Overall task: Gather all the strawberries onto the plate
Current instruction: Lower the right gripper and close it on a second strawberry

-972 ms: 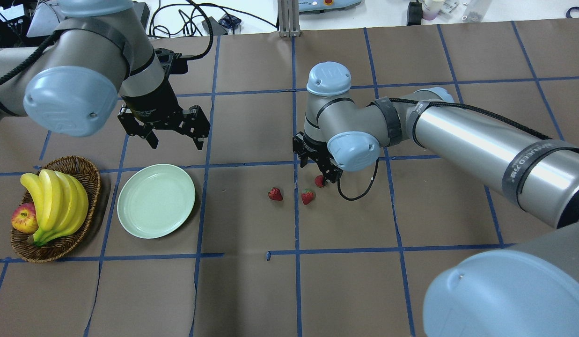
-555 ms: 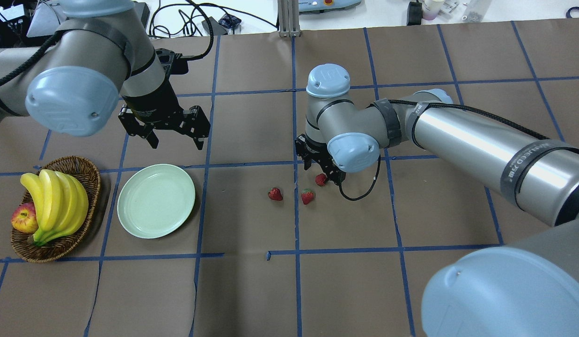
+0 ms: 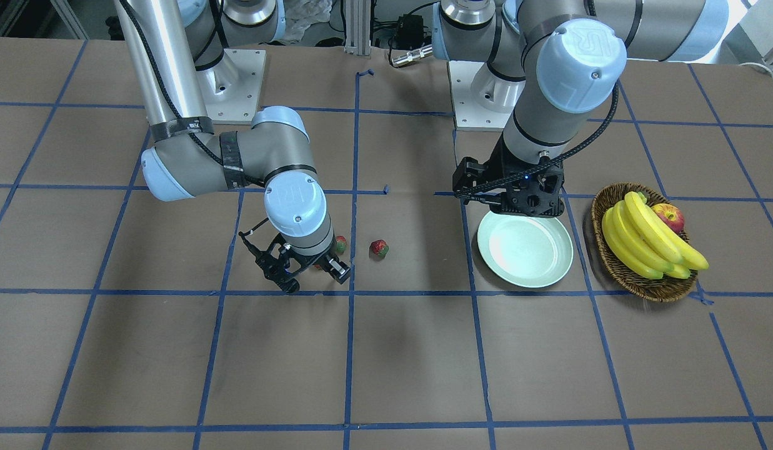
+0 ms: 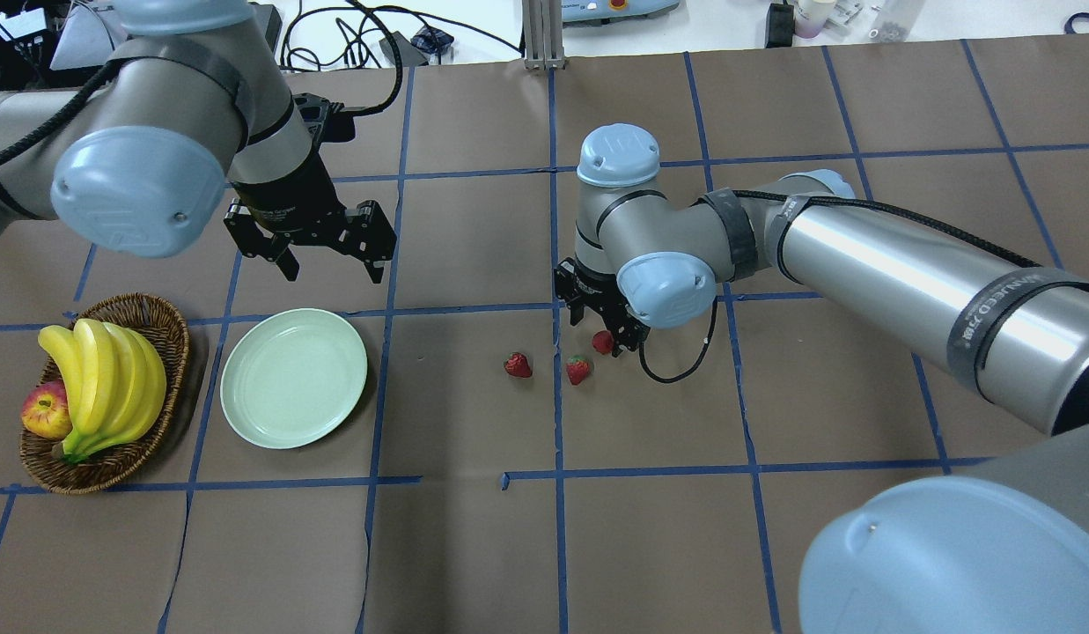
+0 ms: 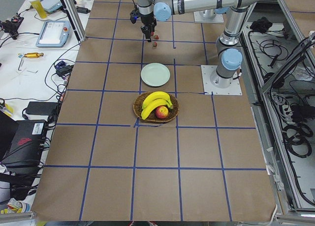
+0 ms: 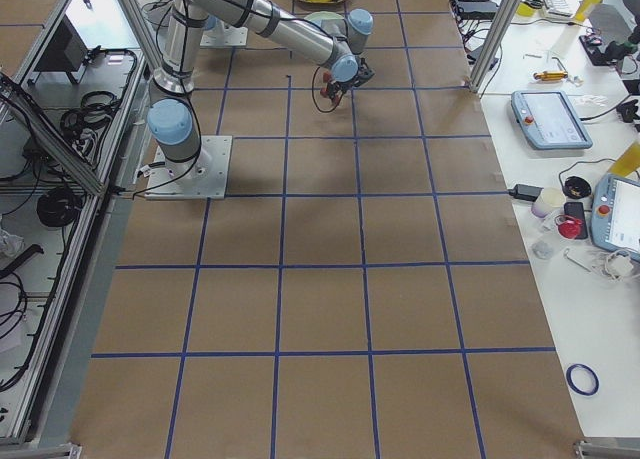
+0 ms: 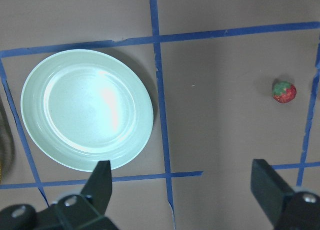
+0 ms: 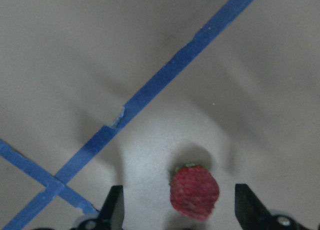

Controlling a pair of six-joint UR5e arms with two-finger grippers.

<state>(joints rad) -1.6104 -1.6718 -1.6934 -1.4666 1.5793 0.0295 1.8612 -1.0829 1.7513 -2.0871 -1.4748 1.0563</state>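
A strawberry (image 8: 194,191) lies between the right jaws, spread wide, touching neither.

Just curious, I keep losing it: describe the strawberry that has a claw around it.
Follow the robot's right arm, the outstretched one, to its black claw. The strawberry lies between that claw's open fingers. The other two strawberries lie uncovered, nearer the green plate.

strawberries (image 4: 518,364) were red w/ green caps | plate (image 4: 293,377) was pale mint green, pretty glossy | tabletop (image 4: 474,546) was brown with a blue tape grid | basket (image 4: 176,339) was brown woven wicker | bananas (image 4: 113,379) were yellow | apple (image 4: 45,411) was red-yellow
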